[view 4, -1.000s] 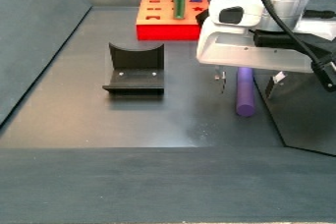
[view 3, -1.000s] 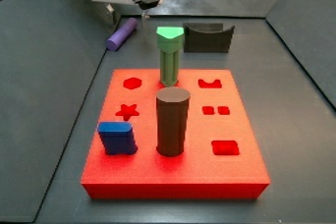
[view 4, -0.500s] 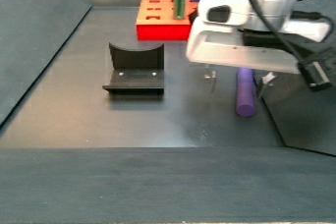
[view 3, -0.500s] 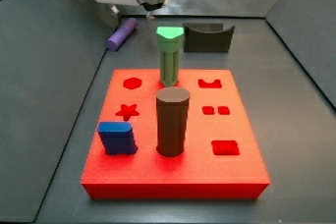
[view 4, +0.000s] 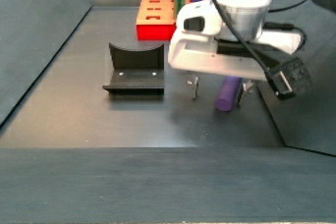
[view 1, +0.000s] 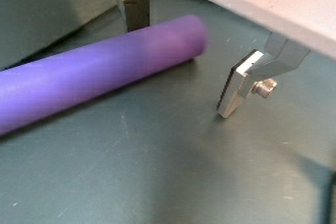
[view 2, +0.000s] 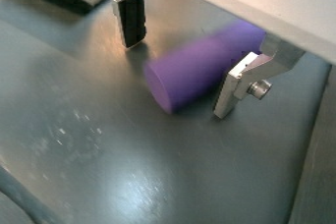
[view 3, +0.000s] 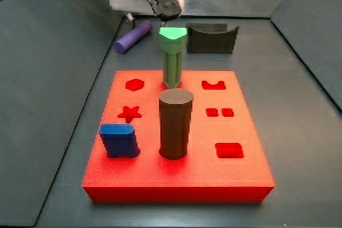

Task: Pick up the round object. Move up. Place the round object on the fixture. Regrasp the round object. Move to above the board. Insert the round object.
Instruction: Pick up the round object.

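- Gripper [view 2: 178, 66] low over the counter [view 2: 92, 159]; fingers [view 1: 241, 84] spread apart, grasping nothing.
- Purple peg [view 1: 92, 73] lying flat on the counter between the fingers, its end near one finger in both wrist views.
- Fixture [view 4: 134, 68] and red board [view 3: 174, 137] well apart from the fingers.

The claw [view 2: 180, 59] hangs low over the floor, pointing down, its two silver fingers [view 2: 130, 17] spread apart with nothing clamped between the pads.
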